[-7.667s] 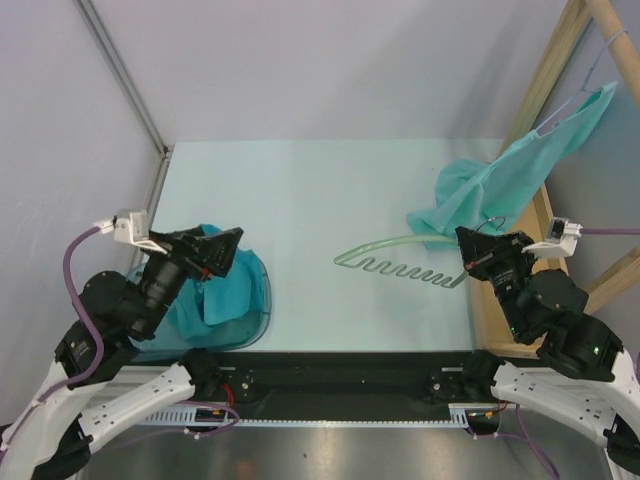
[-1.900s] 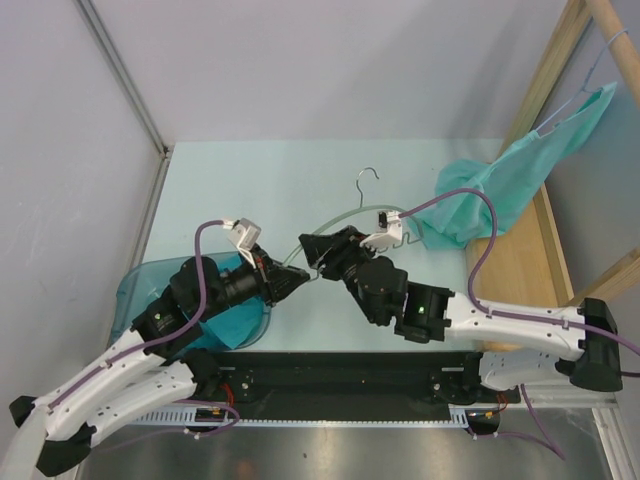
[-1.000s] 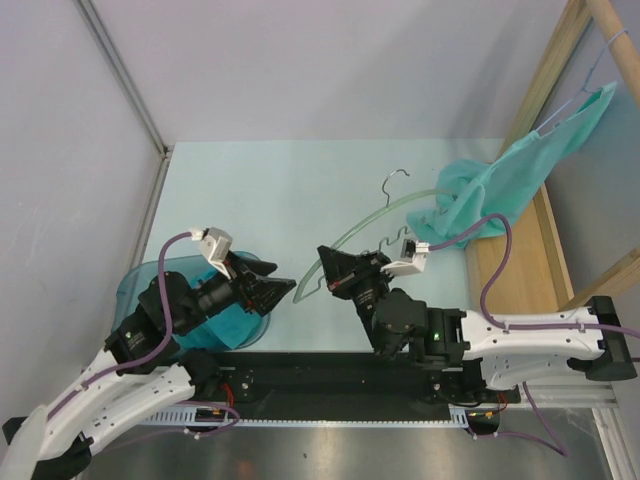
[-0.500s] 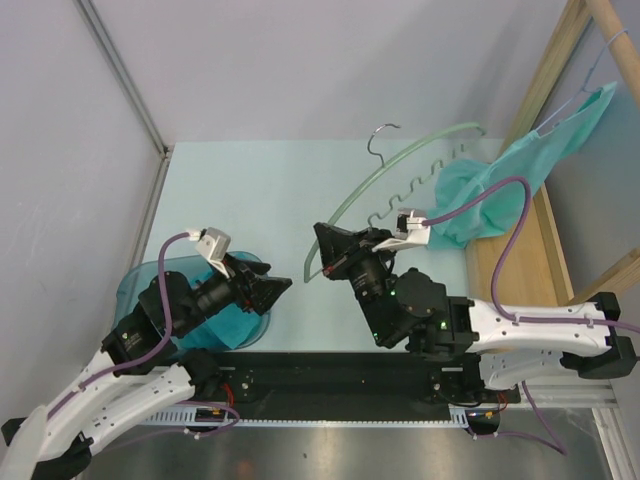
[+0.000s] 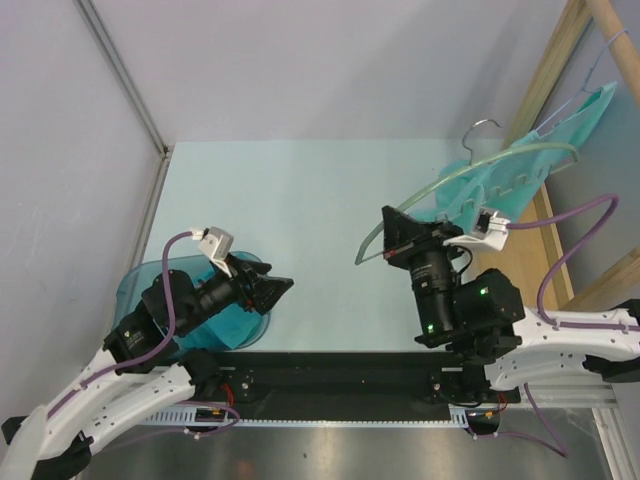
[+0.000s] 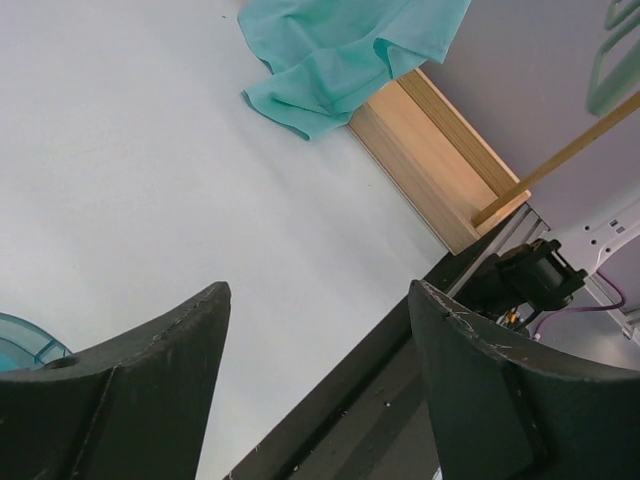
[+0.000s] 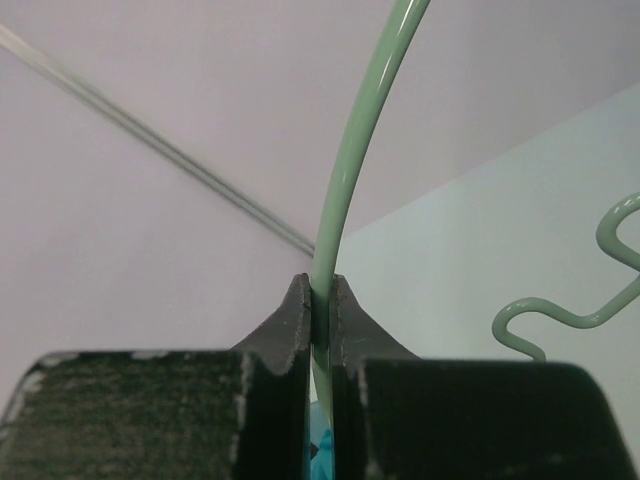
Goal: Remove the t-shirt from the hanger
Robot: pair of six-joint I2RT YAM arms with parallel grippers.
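The pale green hanger (image 5: pixel 440 185) is bare and held off the table, its hook (image 5: pixel 487 125) near the wooden rack. My right gripper (image 5: pixel 385 240) is shut on the hanger's lower arm; in the right wrist view the rod (image 7: pixel 350 170) runs up from between the closed tips of that gripper (image 7: pixel 320 285). A teal t-shirt (image 5: pixel 245 320) lies in the blue bin (image 5: pixel 135 280), partly hidden under my left arm. My left gripper (image 5: pixel 275 288) hovers open over the bin's right edge with nothing between its fingers. In the left wrist view the left gripper (image 6: pixel 318 290) faces the bare table.
Another teal garment (image 5: pixel 590 105) hangs from a hanger on the wooden rack (image 5: pixel 545 75) at the right, and its lower part (image 6: pixel 340 50) is bunched on the table beside the rack's base (image 6: pixel 440 160). A metal post (image 5: pixel 125 75) stands at the back left.
My right gripper has swung the hanger from the table's middle up and to the right, toward the rack. The left arm has stayed over the bin, its jaws a little narrower.
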